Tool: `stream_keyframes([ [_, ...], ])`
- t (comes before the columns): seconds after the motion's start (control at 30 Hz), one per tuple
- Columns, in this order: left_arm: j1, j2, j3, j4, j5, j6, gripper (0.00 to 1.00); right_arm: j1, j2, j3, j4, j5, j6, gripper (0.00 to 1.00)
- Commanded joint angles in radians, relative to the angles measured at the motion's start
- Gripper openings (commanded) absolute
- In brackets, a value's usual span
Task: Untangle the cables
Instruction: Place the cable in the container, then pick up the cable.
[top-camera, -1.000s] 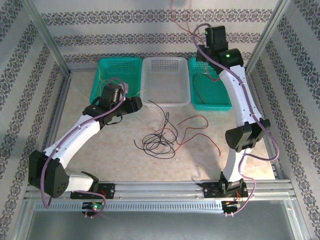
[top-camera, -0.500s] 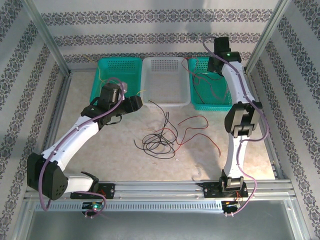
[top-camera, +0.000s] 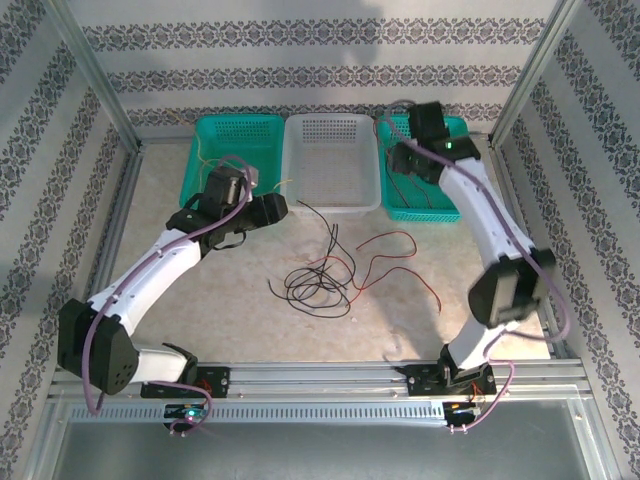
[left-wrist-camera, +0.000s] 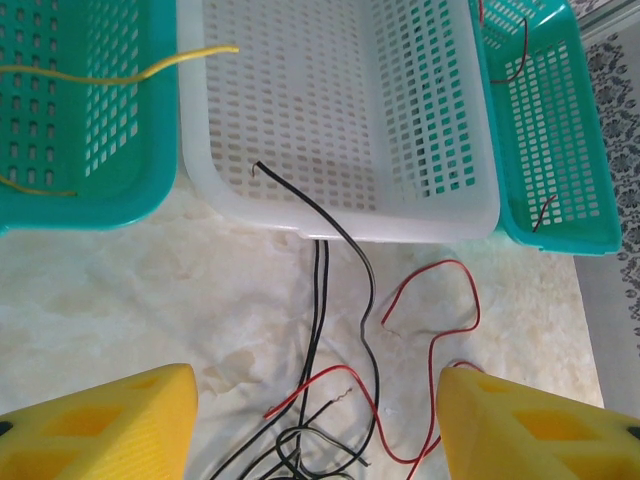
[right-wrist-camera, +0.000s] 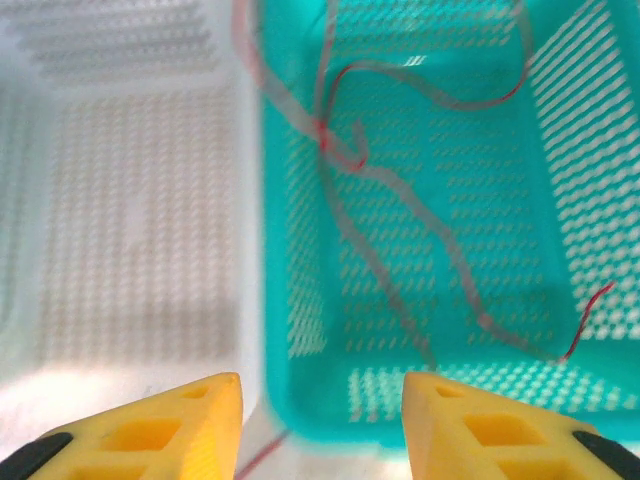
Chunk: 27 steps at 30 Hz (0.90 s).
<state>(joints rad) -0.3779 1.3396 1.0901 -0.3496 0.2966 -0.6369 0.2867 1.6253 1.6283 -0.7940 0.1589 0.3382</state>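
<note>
top external: up high at the near edge, whole table (top-camera: 400, 320)
left wrist: low, facing cables (left-wrist-camera: 318, 300) and white basket (left-wrist-camera: 420, 218)
right wrist: close over right teal basket (right-wrist-camera: 300, 330)
shared: white basket, all 3

Table (top-camera: 230, 320), apparently marbled: baskets (top-camera: 332, 207), tangled cables (top-camera: 318, 284)

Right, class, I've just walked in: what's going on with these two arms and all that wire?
Two robot arms are sorting tangled cables into baskets. The right claw hangs open over the right teal basket, where a red cable lies loose. The left claw, open and empty, hovers over the table above the knot of black and red cables. A yellow cable lies in the left teal basket.
</note>
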Motion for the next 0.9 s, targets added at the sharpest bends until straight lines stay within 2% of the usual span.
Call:
stream_keyframes([
  [0.0,-0.006,0.009,-0.020,0.043,0.031,-0.003,0.64,0.128,-0.119,-0.249,0.043,-0.040,0.106,0.48],
  [0.17,-0.046,0.027,-0.062,0.072,0.029,-0.006,0.65,0.305,-0.264,-0.589,0.104,-0.045,0.314,0.50],
  [0.33,-0.144,0.071,-0.067,0.059,-0.027,0.045,0.69,0.350,-0.313,-0.786,0.184,-0.102,0.489,0.52],
  [0.43,-0.193,0.079,-0.117,0.145,-0.094,0.035,0.75,0.349,-0.325,-0.818,0.204,-0.103,0.530,0.52],
  [0.53,-0.229,0.125,-0.160,0.332,-0.144,-0.022,0.75,0.349,-0.366,-0.809,0.145,-0.051,0.554,0.51],
  [0.67,-0.276,0.247,-0.149,0.552,-0.200,-0.051,0.63,0.339,-0.471,-0.839,0.122,-0.052,0.568,0.51],
  [0.77,-0.314,0.317,-0.155,0.675,-0.309,-0.058,0.61,0.319,-0.537,-0.854,0.083,-0.068,0.572,0.51],
  [0.87,-0.327,0.398,-0.146,0.772,-0.347,-0.095,0.58,0.309,-0.599,-0.854,0.031,-0.065,0.574,0.51],
])
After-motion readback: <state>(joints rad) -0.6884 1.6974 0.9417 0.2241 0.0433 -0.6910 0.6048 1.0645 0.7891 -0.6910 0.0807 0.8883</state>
